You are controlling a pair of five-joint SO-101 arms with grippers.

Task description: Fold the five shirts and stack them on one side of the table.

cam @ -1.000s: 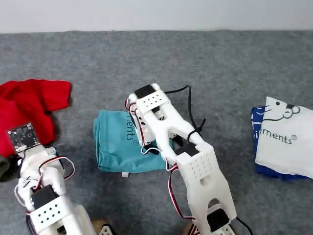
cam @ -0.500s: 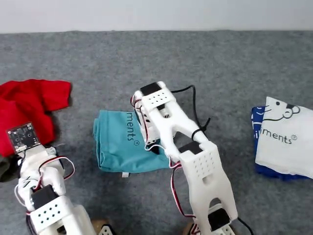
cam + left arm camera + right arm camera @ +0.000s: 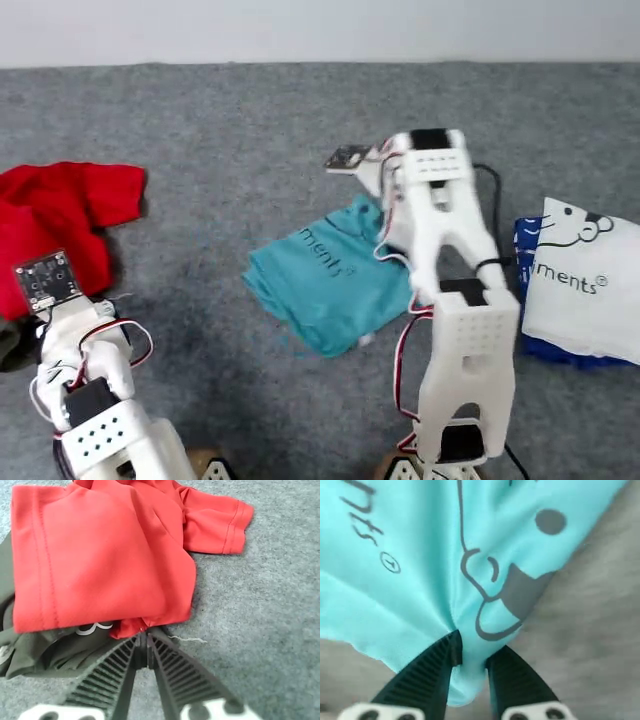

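The right arm's fingers (image 3: pixel 432 667) are clamped, slightly apart, on a fold of the teal cotton shirt (image 3: pixel 330 285) with grey lettering and a drawn face, mid-way across the grey carpeted worktop (image 3: pixel 200 130). The left arm's fingers (image 3: pixel 175 670) are together, tips at the crumpled red shirt (image 3: pixel 100 555)

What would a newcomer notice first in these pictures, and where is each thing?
The teal shirt at the table's middle stands out, one edge pinched in the right gripper. A red shirt lies unfolded at the left edge, with the shut left gripper at its hem. At the right edge a white shirt lies folded on a blue shirt.
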